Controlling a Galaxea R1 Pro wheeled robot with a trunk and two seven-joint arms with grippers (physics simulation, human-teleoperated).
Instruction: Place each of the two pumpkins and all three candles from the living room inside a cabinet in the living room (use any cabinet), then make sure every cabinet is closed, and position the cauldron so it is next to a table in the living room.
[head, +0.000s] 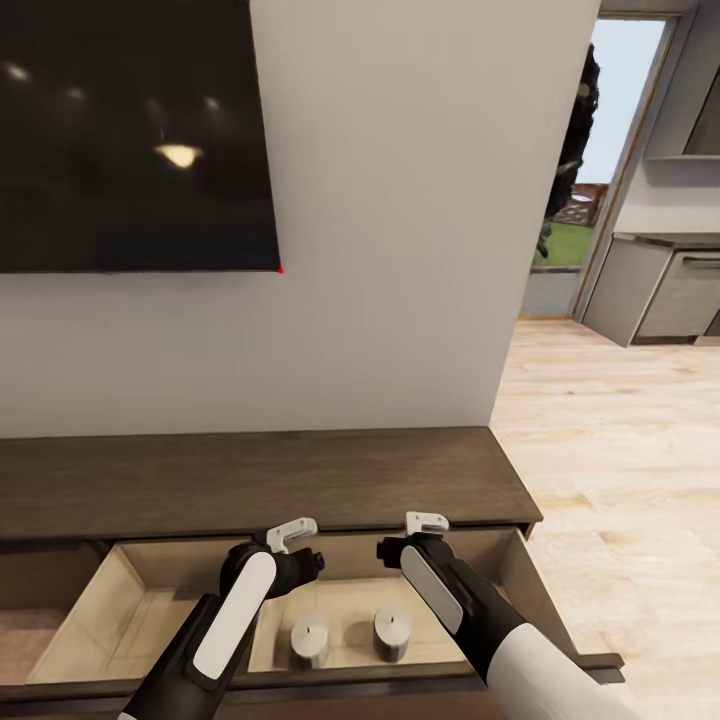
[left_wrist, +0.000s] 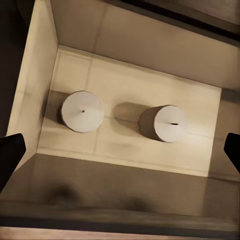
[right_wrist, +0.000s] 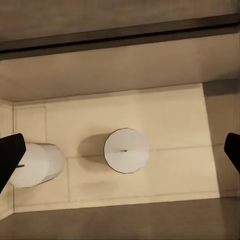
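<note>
The long dark-brown cabinet (head: 250, 480) stands against the wall with two drawers pulled out. Two stubby pale candles (head: 309, 640) (head: 392, 632) stand upright on the beige floor of the right drawer (head: 520, 585). My left gripper (head: 298, 568) hangs open above them. Its wrist view looks straight down on both candles (left_wrist: 82, 111) (left_wrist: 170, 123). My right gripper (head: 392, 550) hovers open beside it, over one candle (right_wrist: 126, 150), with the other candle (right_wrist: 37, 164) off to one side. Neither gripper holds anything. Pumpkins, cauldron and table are out of view.
The left drawer (head: 95, 610) is open with a bare beige inside. A dark TV (head: 130, 130) hangs on the wall above the cabinet. To the right, pale wood floor (head: 620, 480) runs towards grey kitchen cabinets (head: 660, 290) and a doorway.
</note>
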